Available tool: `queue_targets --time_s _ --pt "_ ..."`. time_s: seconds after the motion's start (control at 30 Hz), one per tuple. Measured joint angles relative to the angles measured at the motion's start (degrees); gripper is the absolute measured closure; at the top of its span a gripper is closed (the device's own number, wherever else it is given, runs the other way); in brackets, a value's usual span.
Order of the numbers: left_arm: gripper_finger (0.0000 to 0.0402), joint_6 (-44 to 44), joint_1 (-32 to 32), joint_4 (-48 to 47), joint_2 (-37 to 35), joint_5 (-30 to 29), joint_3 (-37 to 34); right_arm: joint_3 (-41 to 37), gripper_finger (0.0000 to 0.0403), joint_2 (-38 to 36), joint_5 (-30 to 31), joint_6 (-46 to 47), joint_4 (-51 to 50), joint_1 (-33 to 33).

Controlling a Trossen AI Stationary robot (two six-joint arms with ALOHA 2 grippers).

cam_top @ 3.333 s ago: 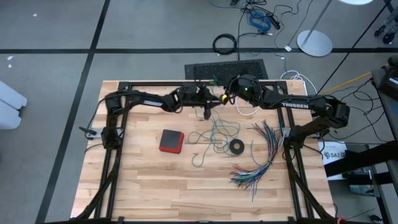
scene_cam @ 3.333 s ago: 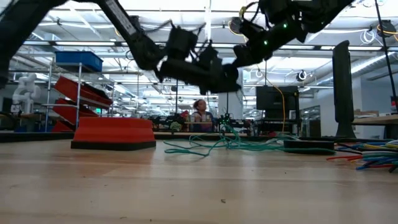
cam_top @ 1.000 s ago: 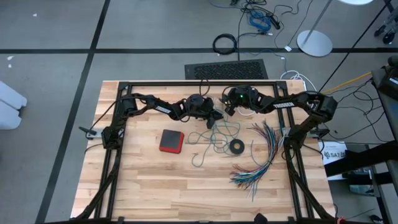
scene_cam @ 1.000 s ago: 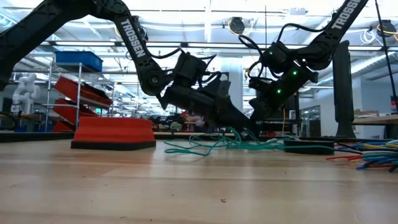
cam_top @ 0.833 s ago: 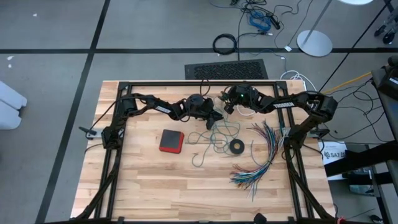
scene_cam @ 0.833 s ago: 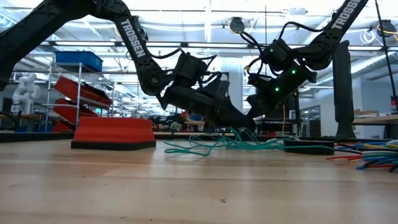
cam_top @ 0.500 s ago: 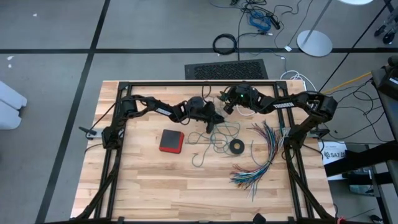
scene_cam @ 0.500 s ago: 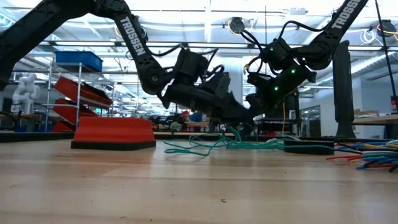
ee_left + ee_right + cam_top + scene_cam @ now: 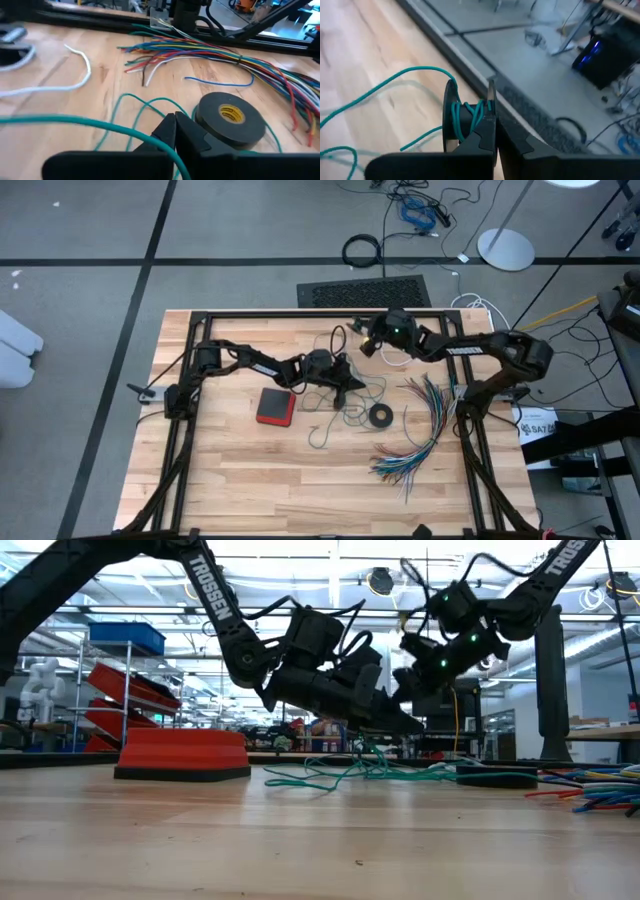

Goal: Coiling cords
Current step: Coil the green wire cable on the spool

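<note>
- The right hand (image 9: 492, 131) hangs above the far middle of the surface (image 9: 240, 480), pinched tight on a dark spool (image 9: 462, 112) — several turns of the teal-green cord wrap it.
- The left hand (image 9: 176, 135) is closed on a strand of the same cord, just beside the black tape ring (image 9: 231, 119).
- The rest of the cord lies in loose loops mid-surface, between the red block (image 9: 276, 406) and the multicoloured wires (image 9: 425, 430).
- The white cord (image 9: 60, 85) lies on the wood nearby.

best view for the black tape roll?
Left wrist view: the tape roll sits close up, yellow core visible, just beyond the shut jaws. The high view shows it only as a small ring beside the wire bundle; the low view shows a flat dark sliver; the right wrist view misses it.
</note>
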Motion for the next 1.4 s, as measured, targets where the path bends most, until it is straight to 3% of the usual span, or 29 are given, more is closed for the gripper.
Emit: queue_targets --time_s 0.33,0.57,0.7,0.93,1.07,1.17,1.4 --pt "0.0381 -3.65 -3.34 -0.17 -0.07 4.67 0.00 0.00 0.0403 -9.62 1.16 -3.02 0.96 0.00" --pt "0.0313 -14.13 -2.58 8.90 -2.94 16.70 0.00 0.00 0.0403 -15.31 1.07 -4.73 1.78 1.45" --pt "0.0271 -17.29 -2.09 5.41 -5.43 21.66 -0.07 0.00 0.0403 -19.25 1.00 -6.38 3.70 2.78" --pt "0.0233 -15.74 -2.65 -4.99 -5.73 21.94 -0.28 0.00 0.0403 -27.84 1.14 -8.40 3.63 3.35" --pt "0.0231 -14.21 -3.43 -2.89 -5.70 21.27 -0.28 0.00 0.0403 -31.65 1.05 -9.14 2.97 3.43" --pt "0.0230 -11.85 -3.44 -3.26 -6.02 16.66 -0.24 0.00 0.0403 -33.08 1.01 -9.16 2.44 3.43" --pt "0.0230 1.78 -0.92 -25.14 -14.16 7.84 -0.26 0.00 0.0403 -34.16 1.20 -11.04 -1.04 3.48"
